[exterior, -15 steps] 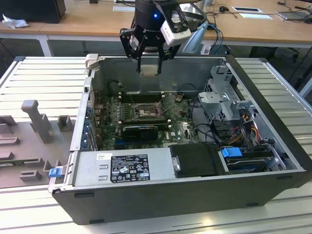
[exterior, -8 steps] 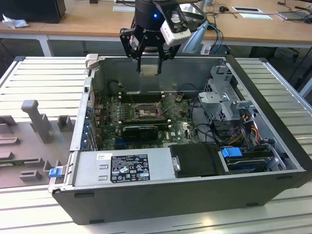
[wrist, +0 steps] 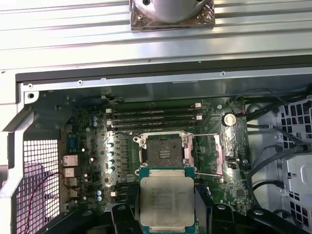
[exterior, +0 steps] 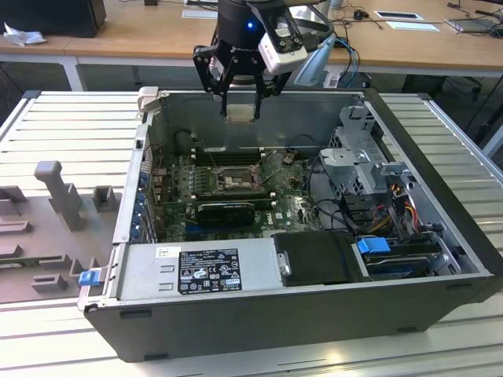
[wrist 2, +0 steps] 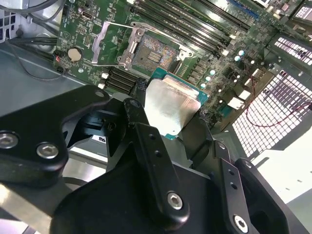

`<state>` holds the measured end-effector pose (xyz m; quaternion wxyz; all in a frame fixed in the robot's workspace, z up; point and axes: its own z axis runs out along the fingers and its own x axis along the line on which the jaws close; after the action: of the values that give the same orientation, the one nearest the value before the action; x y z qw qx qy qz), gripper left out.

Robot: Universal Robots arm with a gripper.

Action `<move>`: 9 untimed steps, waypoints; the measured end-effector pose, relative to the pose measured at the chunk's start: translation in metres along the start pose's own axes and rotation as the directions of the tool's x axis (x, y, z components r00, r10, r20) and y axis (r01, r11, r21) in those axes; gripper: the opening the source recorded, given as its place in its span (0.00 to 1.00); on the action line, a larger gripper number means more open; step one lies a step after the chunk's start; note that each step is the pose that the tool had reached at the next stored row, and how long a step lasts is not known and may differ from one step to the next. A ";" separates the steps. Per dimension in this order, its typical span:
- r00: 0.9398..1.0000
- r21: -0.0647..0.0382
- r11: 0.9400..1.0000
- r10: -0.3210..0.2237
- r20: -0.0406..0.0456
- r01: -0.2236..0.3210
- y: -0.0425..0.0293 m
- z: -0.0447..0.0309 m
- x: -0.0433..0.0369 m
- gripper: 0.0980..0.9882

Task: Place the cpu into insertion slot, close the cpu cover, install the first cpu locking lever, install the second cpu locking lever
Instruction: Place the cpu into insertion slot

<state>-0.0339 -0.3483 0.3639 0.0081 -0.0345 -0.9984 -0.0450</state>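
Note:
My gripper (exterior: 240,100) hangs above the open computer case, shut on the cpu (exterior: 240,111), a pale silvery square chip held flat between the black fingers (wrist 2: 142,127). In both wrist views the cpu (wrist: 167,200) sits in the grip, well above the board. Below it lies the insertion slot (wrist: 165,152), a square socket with a dark frame and a bare greyish centre (wrist 2: 155,52). The cpu cover (wrist 2: 110,43) is swung open beside the socket, its window showing green board through it. Thin wire levers (wrist: 206,135) stand released next to the socket.
Long black memory slots (wrist: 153,115) run beside the socket. A black card (exterior: 226,209) lies across the board. The case holds a power supply (exterior: 196,271), a metal drive cage (exterior: 363,157) and loose cables (exterior: 393,206). A grey fixture (exterior: 59,192) stands at the exterior view's left.

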 end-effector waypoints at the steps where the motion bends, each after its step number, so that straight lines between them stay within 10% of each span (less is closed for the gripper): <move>1: 1.000 0.000 1.000 0.001 0.000 -0.001 0.0000 0.0000 0.0000 0.50; 9: 1.000 0.000 1.000 0.009 0.001 -0.009 0.0000 0.0000 0.0000 0.50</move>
<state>-0.0339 -0.3483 0.3639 0.0080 -0.0388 -0.9982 -0.0450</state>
